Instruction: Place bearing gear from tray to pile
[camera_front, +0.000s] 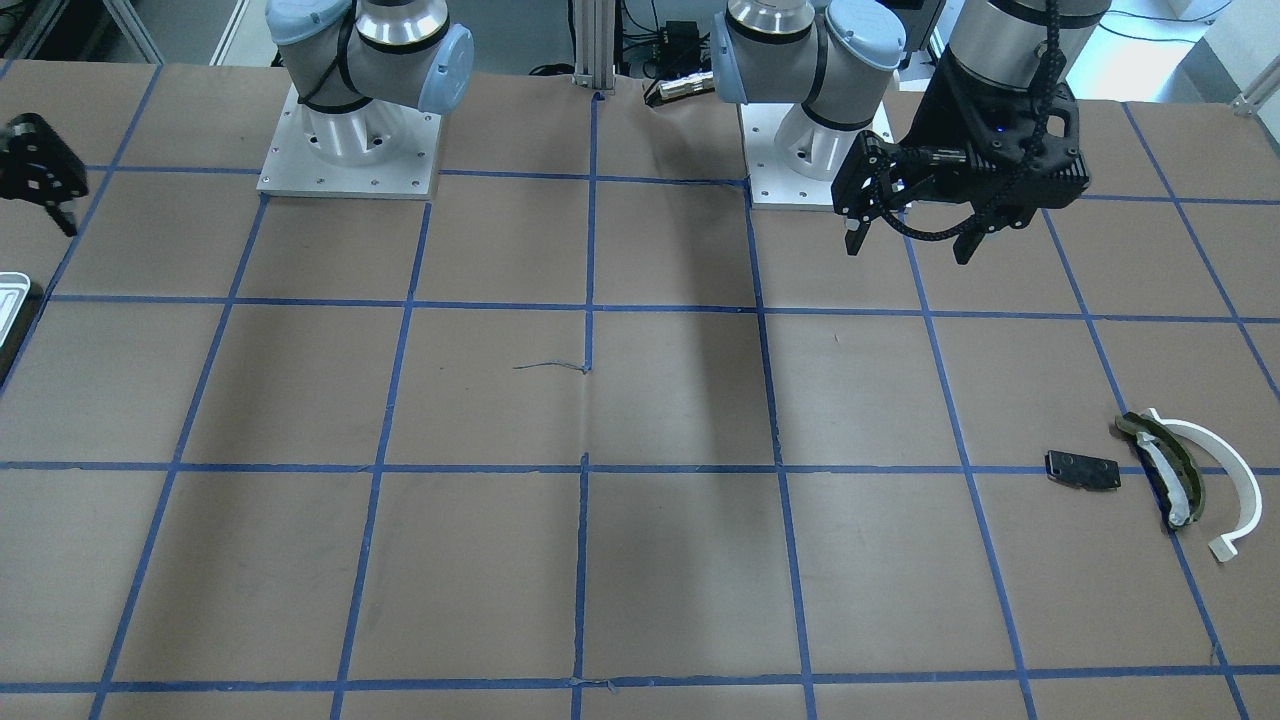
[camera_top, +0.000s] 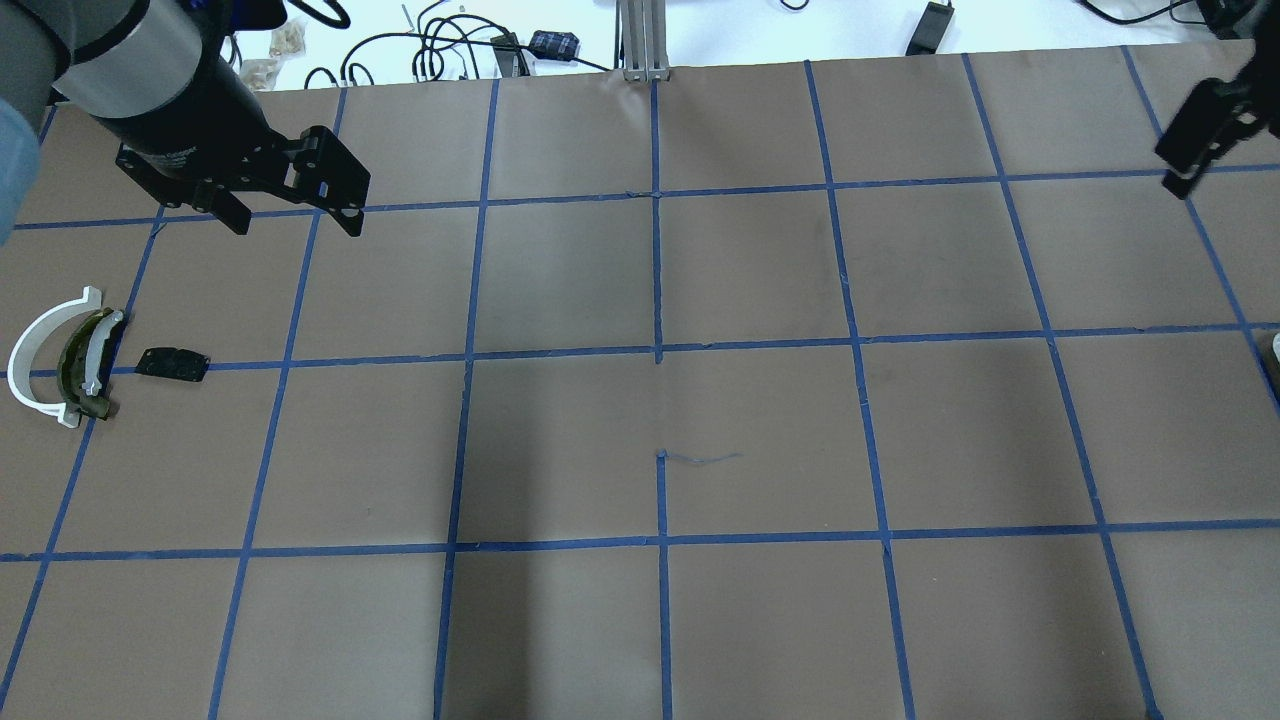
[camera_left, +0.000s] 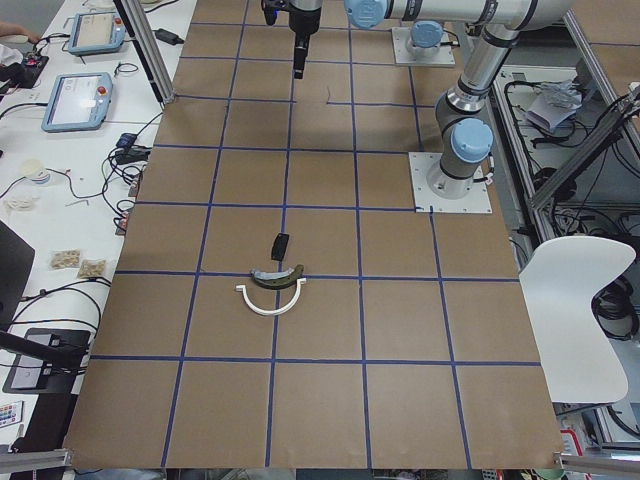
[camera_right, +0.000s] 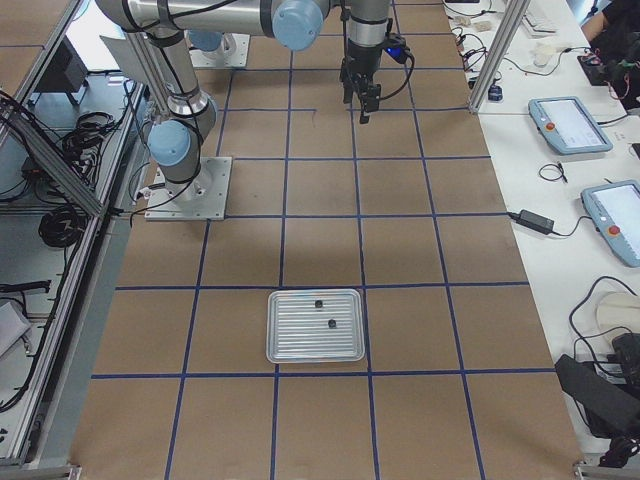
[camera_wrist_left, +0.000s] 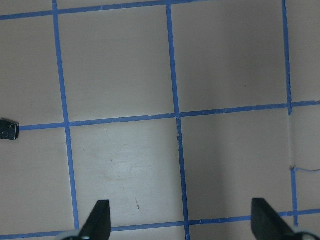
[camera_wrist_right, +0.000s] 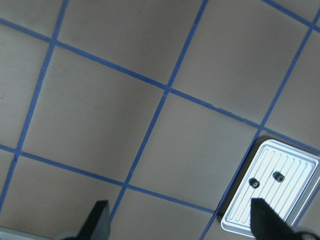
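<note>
Right now two small dark gears (camera_right: 318, 303) lie on the tray (camera_right: 300, 345), which sits near the edge of the table (camera_top: 760, 270) on the robot's right. By the opposite edge lies the pile (camera_front: 1165, 480): a black plate (camera_front: 1083, 470), an olive-and-white curved piece (camera_front: 1160, 455) and a white arc (camera_front: 1250, 490). The left gripper (camera_front: 908, 250) hangs above the table near the robot's edge, jaws wide and empty. The right gripper (camera_wrist_right: 180, 220) hovers high, jaws wide too and holding nothing, with the tray below it and off to one side.
</note>
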